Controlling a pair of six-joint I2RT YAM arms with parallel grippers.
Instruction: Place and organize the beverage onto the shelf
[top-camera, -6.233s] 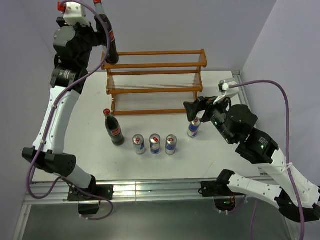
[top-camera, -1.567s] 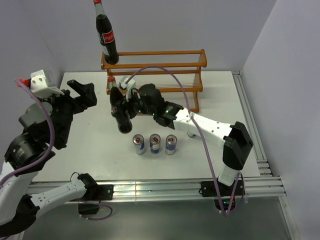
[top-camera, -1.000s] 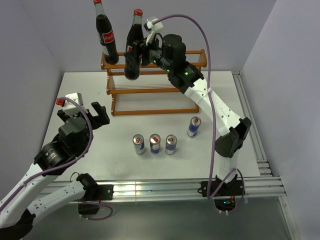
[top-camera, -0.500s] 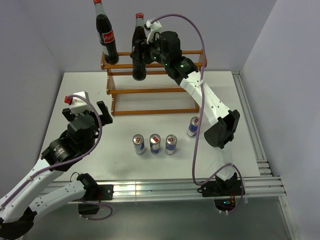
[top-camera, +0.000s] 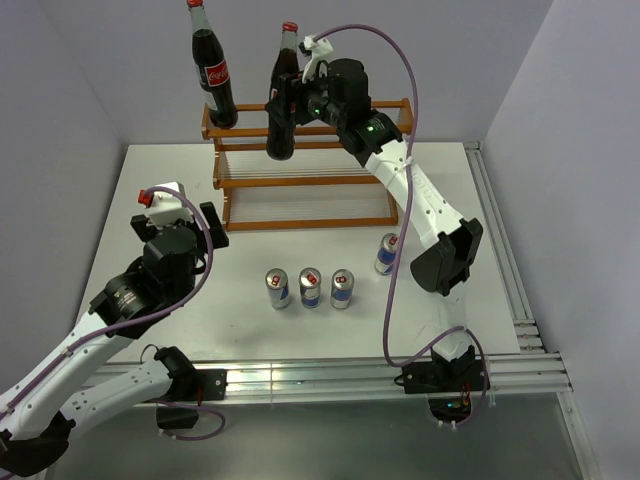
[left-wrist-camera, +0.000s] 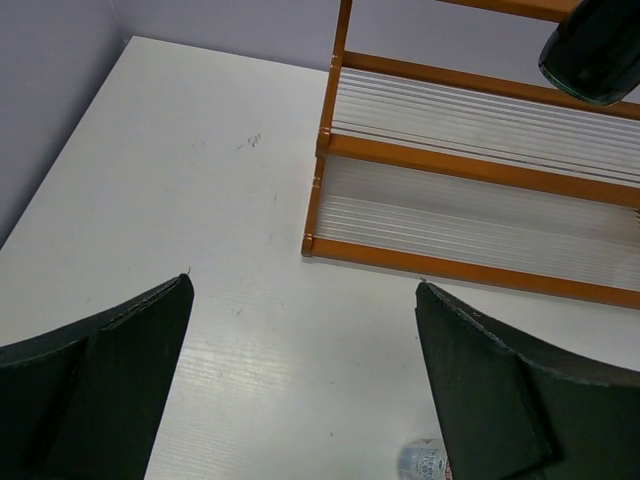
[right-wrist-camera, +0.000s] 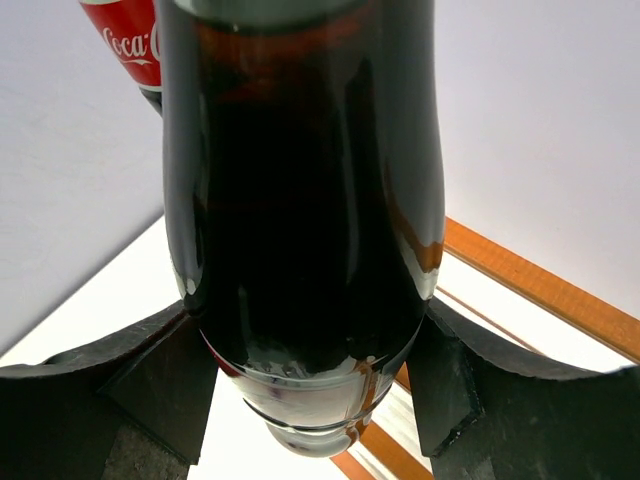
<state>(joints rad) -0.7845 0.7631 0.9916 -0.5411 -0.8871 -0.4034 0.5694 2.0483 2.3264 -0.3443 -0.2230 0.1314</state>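
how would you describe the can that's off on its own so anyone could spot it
Start at the orange-brown wooden shelf at the back of the white table. Just in front of its right end stands one slim silver-blue can. Unlike the three cans in a row farther from the shelf, it stands alone, to their right.

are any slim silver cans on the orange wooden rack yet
No, all four silver cans stand on the white table before the wooden rack.
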